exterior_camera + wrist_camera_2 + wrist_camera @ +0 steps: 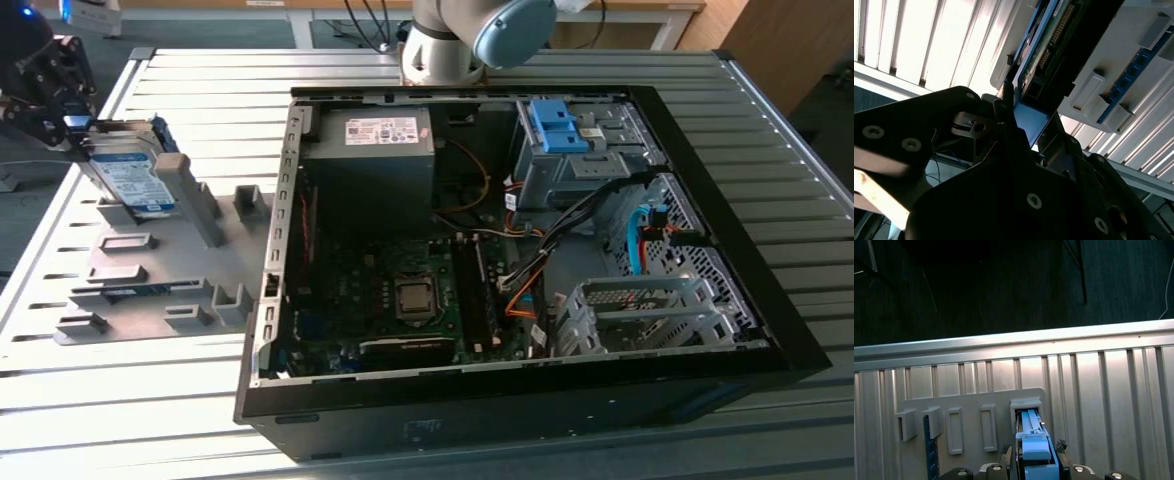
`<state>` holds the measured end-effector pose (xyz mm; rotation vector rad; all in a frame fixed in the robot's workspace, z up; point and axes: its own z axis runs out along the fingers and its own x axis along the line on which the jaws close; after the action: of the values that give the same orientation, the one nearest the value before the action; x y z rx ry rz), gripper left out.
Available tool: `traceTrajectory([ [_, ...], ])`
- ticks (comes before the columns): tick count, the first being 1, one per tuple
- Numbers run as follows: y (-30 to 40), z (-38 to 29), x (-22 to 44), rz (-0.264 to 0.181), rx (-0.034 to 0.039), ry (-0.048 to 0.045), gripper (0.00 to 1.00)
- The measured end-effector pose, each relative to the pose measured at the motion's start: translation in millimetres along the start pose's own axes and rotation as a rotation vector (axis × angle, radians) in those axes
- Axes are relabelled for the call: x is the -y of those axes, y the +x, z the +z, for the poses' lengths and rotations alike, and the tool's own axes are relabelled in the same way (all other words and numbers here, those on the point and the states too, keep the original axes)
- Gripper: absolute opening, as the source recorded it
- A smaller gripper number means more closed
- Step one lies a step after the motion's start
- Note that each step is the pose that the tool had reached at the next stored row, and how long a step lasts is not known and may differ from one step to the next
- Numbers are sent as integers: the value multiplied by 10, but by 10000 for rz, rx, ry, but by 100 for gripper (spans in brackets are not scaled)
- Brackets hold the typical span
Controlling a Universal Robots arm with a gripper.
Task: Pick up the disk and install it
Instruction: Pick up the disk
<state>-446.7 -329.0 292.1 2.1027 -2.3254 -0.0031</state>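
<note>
My hand (83, 128) is matt black, dotted with dull silver screw heads in both wrist views. The disk (131, 178) is silver metal with a white-and-blue label, framed in bright blue plastic. The desk (747, 130) is pale silver-grey, striped by long parallel ribs with dark grooves between them. The holder plate (160, 290) is plain mid grey. The computer case (534, 420) is black outside. Inside it are a grey box (380, 165) with a white sticker, a bare bright blue bracket (554, 125), orange cables (518, 300) and a dark circuit board (347, 280). My arm (447, 50) is silver-grey with a light blue cap.
</note>
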Motion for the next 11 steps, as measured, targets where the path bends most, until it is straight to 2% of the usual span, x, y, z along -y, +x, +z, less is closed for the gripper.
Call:
traceTrajectory([
  [5, 0, 19, 1, 0, -34, 3, 45],
  [11, 0, 25, 0, 0, -35, 4, 45],
])
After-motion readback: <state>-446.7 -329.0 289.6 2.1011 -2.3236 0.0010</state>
